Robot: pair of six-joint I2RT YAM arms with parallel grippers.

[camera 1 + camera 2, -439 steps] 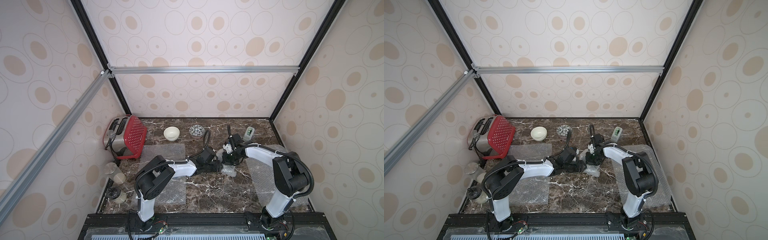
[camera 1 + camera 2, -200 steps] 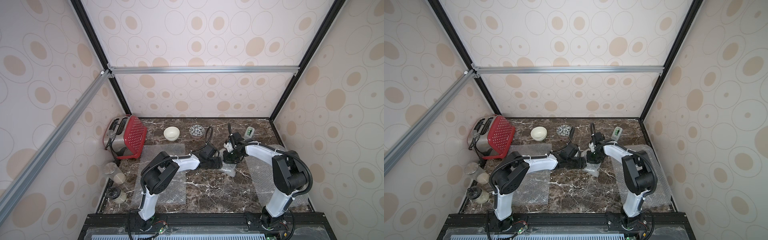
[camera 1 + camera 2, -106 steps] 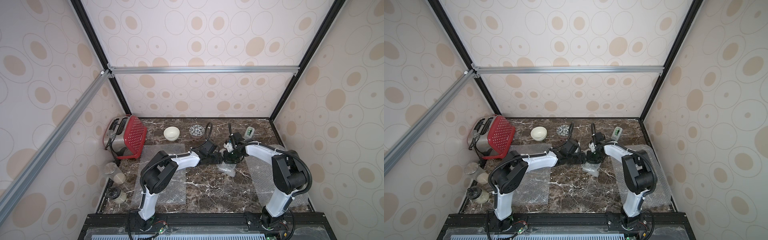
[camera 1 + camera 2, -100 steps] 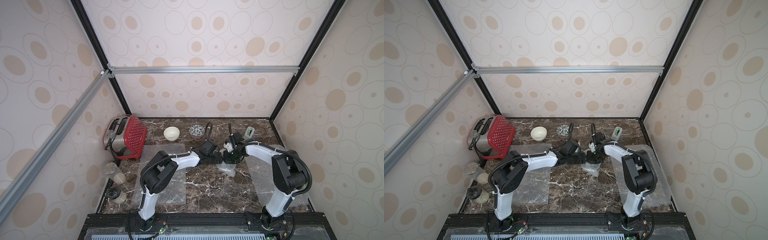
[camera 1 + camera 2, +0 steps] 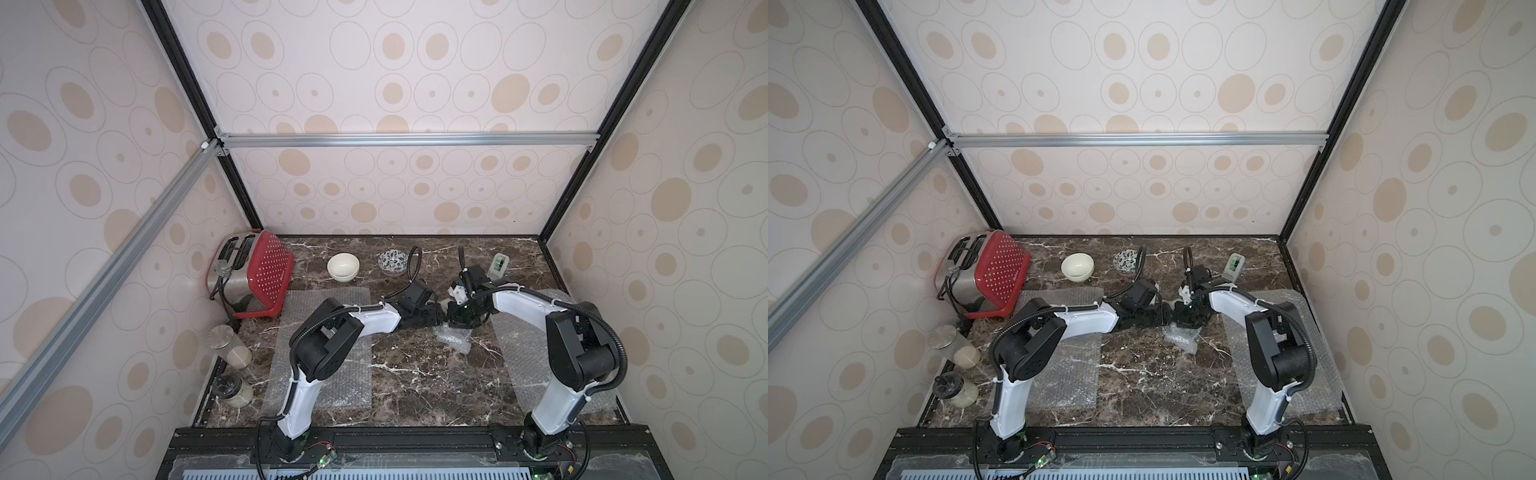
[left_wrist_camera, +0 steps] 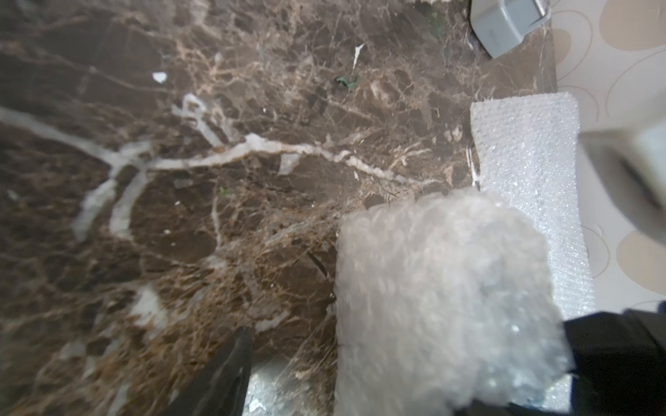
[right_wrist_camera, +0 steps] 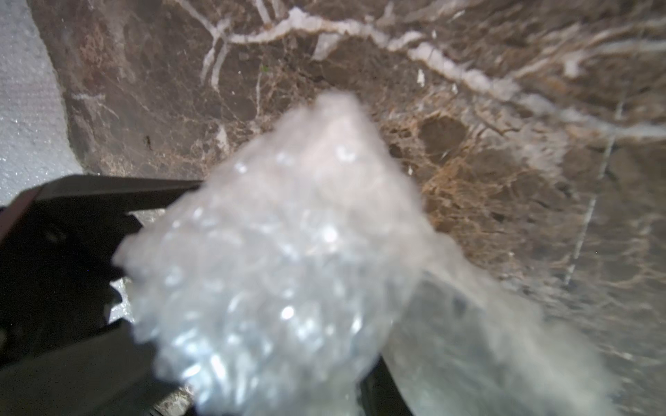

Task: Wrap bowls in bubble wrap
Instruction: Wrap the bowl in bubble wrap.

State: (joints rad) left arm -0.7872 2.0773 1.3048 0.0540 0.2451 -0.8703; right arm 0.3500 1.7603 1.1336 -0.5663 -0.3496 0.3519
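- Mid-table, toward the back: left gripper and right gripper meet almost tip to tip over a crumpled bundle of bubble wrap resting on the marble table.
- Left wrist view: the left jaws stand apart. The bundle sits between them, against one finger and clear of the other, so it is not clamped.
- Right wrist view: the bundle fills the frame, blurred and close. Cannot tell whether the right jaws are apart or pinching film.
- No bowl shows through the cloudy film. Probably none is inside, judging by the bundle's small bulk.
- Cream bowl and leaf-patterned bowl stand bare near the back edge, well apart from the bundle. Two flat sheets lie spread, one under each arm.
- Step in hand, as judged: gathering the loose film shut around the bundle.
- To do it well:
  - One gripper pins the bundle to the table while the other takes a loose flap.
  - The jaws close on film only, gently.
  - The flap goes under the bundle so that weight holds it; this film is springy and likely reopens if both arms let go together.
  - With the tips this close, one arm moves at a time.
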